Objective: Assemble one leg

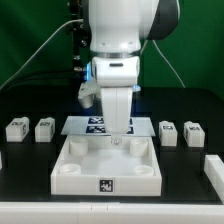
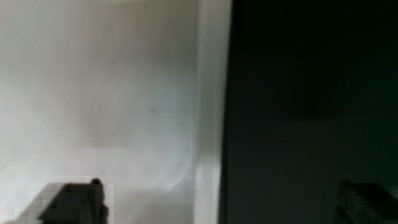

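Four small white legs with marker tags stand on the black table: two at the exterior view's left [image 1: 16, 127] [image 1: 44, 128] and two at its right [image 1: 168, 133] [image 1: 194, 133]. The large white square tray-like piece [image 1: 75, 172] lies front and centre. My gripper [image 1: 118, 138] points down just over the tray's far edge. In the wrist view my gripper [image 2: 222, 205] is open, its dark fingertips [image 2: 71, 203] wide apart with the tray's far edge between them. Beneath it are a white surface [image 2: 107, 100], probably the tray, and the dark table [image 2: 311, 100]. No leg shows in the wrist view.
The marker board [image 1: 92, 124] lies flat behind the tray, partly hidden by my arm. White blocks sit at the table's right edge [image 1: 214, 166] and left edge [image 1: 2, 158]. Cables hang against the green backdrop.
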Tool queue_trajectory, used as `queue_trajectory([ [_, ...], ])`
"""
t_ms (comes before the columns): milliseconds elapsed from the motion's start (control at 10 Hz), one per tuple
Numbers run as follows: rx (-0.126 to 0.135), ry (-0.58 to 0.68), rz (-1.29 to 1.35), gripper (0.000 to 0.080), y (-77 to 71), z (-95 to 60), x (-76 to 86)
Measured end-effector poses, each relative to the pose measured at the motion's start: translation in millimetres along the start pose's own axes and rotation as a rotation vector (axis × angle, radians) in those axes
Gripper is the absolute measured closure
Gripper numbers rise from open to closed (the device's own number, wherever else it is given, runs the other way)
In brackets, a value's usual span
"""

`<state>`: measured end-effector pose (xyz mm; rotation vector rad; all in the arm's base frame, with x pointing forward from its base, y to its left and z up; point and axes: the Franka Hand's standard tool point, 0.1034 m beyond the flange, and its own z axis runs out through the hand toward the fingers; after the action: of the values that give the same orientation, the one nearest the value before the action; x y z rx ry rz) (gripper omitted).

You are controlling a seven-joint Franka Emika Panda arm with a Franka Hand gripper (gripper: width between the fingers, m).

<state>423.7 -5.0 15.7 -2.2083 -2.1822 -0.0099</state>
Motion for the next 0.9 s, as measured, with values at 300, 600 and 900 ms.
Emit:
queue_trajectory([
  [300,-0.024,0.004,0.027,0.0178,13.3,5.9,-10.8],
  [600,-0.021,0.005,0.029,0.0357,11.6,7.1,-10.9],
  [900,-0.021,0.005,0.030,0.0675,11.5,7.1,-11.1],
])
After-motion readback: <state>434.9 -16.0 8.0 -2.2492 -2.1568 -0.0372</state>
